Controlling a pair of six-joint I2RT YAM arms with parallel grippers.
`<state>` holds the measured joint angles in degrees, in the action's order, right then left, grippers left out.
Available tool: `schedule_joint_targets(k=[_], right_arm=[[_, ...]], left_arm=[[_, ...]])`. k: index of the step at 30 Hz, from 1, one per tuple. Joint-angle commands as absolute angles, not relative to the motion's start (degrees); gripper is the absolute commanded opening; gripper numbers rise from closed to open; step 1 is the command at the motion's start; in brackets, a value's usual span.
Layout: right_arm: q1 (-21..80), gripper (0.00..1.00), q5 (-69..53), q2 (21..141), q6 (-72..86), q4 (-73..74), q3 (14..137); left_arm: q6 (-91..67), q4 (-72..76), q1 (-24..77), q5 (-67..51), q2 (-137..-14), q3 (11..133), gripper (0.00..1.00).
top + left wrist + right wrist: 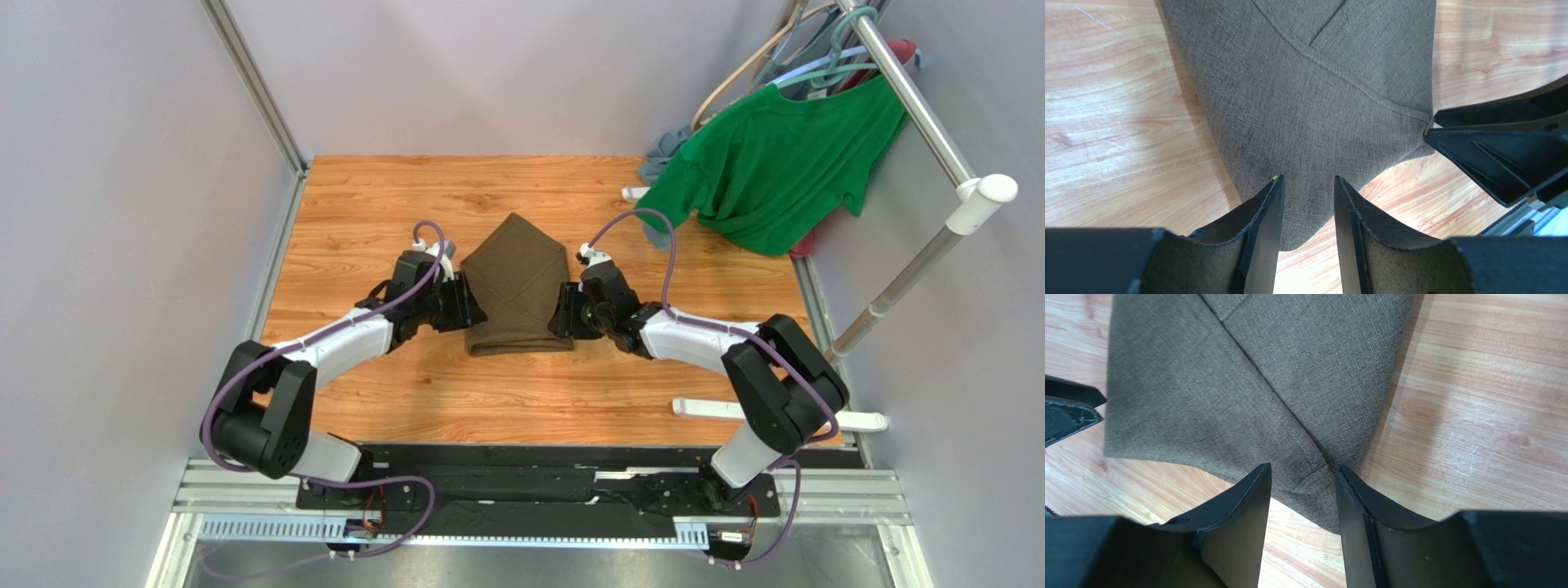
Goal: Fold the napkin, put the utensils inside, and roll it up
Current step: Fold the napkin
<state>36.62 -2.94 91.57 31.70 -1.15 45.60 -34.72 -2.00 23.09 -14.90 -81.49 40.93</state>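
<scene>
A wooden tabletop is seen from above, with two robot arms bolted at its near edge. A dark olive-brown napkin lies folded at the middle of the tabletop, its far end coming to a point and its near edge straight.

The left arm bends outward at the elbow near the left edge, and its forearm reaches inward, low and almost level. The left end effector sits at the napkin's left side near the lower corner. The right arm mirrors this pose, with its elbow out to the right and its forearm angled inward. The right end effector sits at the napkin's right side.

In the left wrist view, the left end effector is released: its fingers stand apart with a corner of the cloth flat between them. In the right wrist view, the right end effector is likewise released, straddling a seamed corner. A bright green T-shirt hangs at the far right.
</scene>
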Motion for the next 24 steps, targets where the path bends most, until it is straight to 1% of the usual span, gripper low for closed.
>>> schedule_joint_targets(k=[1,9,12,13,15,19,23,24], right_arm=[[37.09,0.46,-2.64,93.25,31.99,-3.16,48.16],[37.35,0.42,-1.94,94.04,31.73,-2.64,48.6],[37.35,0.37,-1.85,94.31,31.64,-2.46,48.6],[37.27,0.33,-2.02,94.31,31.64,-2.46,48.6],[37.44,0.3,-2.02,93.87,31.55,-2.37,48.6],[37.62,0.19,-1.41,92.38,31.55,-1.32,48.6],[37.71,0.15,-1.14,91.32,31.38,-0.35,48.78],[37.79,0.11,-1.06,91.23,31.29,-0.26,48.69]], left_arm=[[-35.6,1.85,23.55,-15.56,-82.43,40.69,0.44],[-36.39,4.31,23.73,-17.31,-85.17,40.52,0.43],[-36.74,4.83,23.82,-18.1,-86.22,40.08,0.43],[-36.91,5.01,23.82,-18.45,-86.74,39.82,0.43],[-37.26,5.54,23.99,-18.9,-87.1,39.11,0.43],[-37.62,6.41,23.99,-18.55,-86.92,37.88,0.43],[-37.62,6.77,24.17,-18.54,-86.92,37.44,0.43],[-37.62,6.77,24.17,-18.54,-86.92,37.35,0.43]])
